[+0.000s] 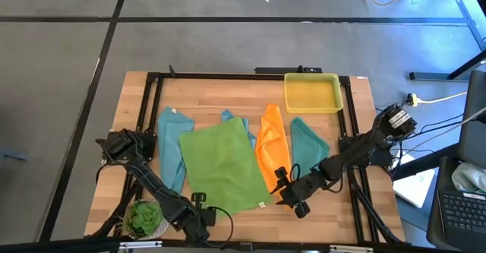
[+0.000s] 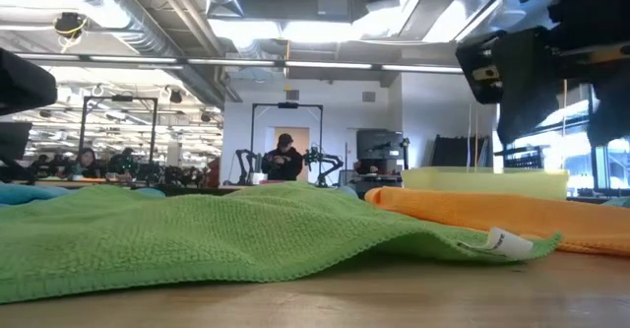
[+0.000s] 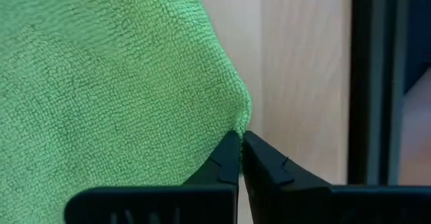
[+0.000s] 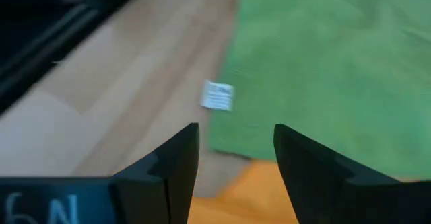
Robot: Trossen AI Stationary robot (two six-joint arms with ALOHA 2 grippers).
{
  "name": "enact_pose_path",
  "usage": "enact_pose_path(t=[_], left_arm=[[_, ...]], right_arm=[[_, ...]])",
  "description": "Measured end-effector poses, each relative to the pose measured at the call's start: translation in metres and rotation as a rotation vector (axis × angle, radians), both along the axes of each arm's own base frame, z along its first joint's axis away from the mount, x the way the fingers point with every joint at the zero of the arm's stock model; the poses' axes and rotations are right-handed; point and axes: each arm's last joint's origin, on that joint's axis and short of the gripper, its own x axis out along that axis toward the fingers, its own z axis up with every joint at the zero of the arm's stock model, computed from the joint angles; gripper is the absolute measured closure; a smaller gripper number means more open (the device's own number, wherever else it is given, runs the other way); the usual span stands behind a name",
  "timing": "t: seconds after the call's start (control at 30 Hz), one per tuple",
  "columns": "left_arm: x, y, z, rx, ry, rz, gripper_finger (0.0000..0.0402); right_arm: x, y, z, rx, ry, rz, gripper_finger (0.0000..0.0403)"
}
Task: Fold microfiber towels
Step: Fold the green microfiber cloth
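My left gripper has its jaws pinched together on the near corner of the green towel, which lies spread flat in the middle of the table in the high view, its white tag at the lower right corner. In the left wrist view the cloth's edge bunches into the tips, so I judge the corner is caught, though only by a thin bite. My right gripper hovers with jaws wide apart just beside that tagged corner, over the seam where the green towel meets the orange towel; it holds nothing. The step in hand is taking both near corners of the green towel for the first fold. Next, I think the right jaws must drop onto the tagged corner and pinch green cloth only, not orange. Then both corners should lift together and carry toward the far edge.
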Motion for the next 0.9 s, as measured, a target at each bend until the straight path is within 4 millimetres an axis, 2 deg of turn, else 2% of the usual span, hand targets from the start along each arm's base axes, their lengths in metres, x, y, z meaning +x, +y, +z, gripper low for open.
enact_pose_path(t=[0.2, 0.5, 0.67, 0.9], left_arm=[[0.003, -0.002, 0.005, -0.027, 0.014, 0.000, 0.0401], [0.009, 0.003, 0.011, -0.003, 0.028, 0.017, 0.0401], [0.009, 0.003, 0.011, 0.001, 0.030, 0.015, 0.0401], [0.008, 0.004, 0.011, 0.004, 0.032, 0.015, 0.0401]], right_arm=[[0.004, 0.007, -0.028, -0.079, 0.019, 0.061, 0.0209], [0.014, 0.013, -0.034, -0.239, -0.024, 0.163, 0.0219], [0.013, 0.013, -0.038, -0.291, 0.005, 0.203, 0.0262], [0.012, 0.012, -0.039, -0.316, 0.008, 0.229, 0.0343]])
